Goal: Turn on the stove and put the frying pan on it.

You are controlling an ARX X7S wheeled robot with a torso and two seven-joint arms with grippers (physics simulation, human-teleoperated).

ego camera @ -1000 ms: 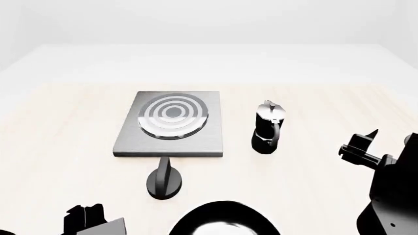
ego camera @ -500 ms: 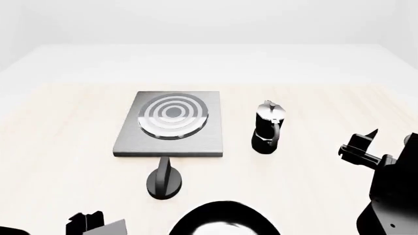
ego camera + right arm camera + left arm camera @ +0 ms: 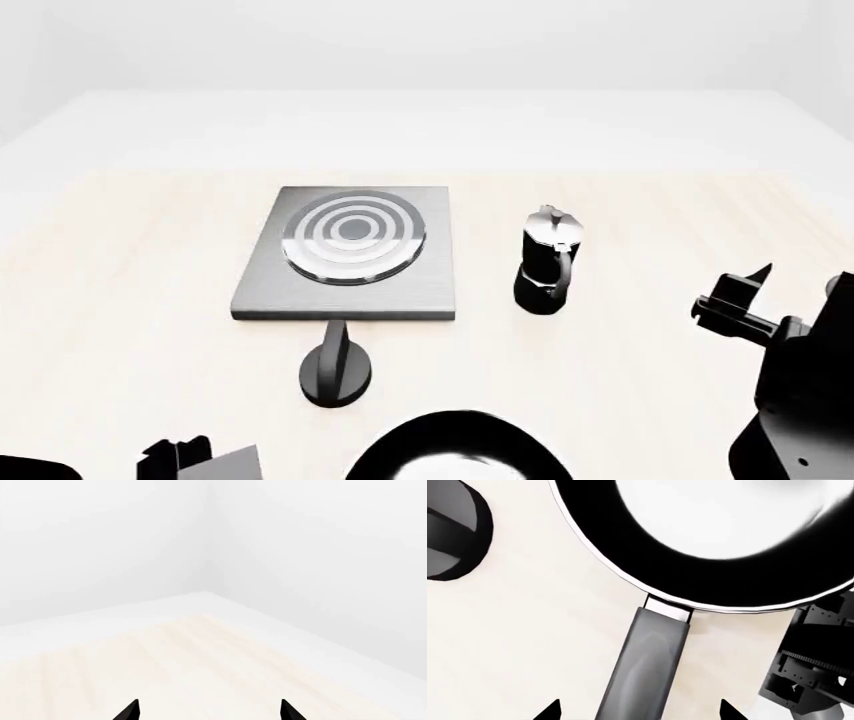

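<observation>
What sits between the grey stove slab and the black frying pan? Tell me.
In the head view, the small black round knob stands between the flat grey metal stove slab and the round black frying pan, apart from both on the pale table.

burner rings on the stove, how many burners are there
1. The stove has a single ringed burner, set toward the slab's far half, left of the moka pot. The knob stands apart, in front of the slab. None seem hidden.

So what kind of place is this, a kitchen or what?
Probably a bare simulated kitchen tabletop: a pale wooden table in a plain white room, with a stove, a moka pot and a frying pan.
</observation>
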